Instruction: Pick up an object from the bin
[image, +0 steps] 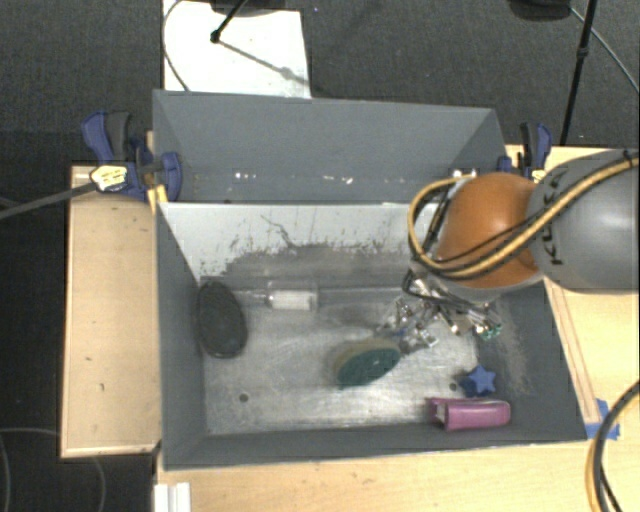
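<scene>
My gripper (413, 333) hangs low over the bin's middle right, below the orange wrist cover. Its fingertips point down toward the upper right end of a dark green oval thing (366, 366) lying on the floor just left of them. A small blue star-shaped thing (478, 380) lies to the right of the gripper. In front of it, along the near wall, rests a purple tube-like thing (470, 412).
A dark grey oval stone (220, 319) sits at the bin's left side. A clear cylinder with a white end (288, 298) lies along the back of the floor. The arm and its cables cover the bin's right rear corner.
</scene>
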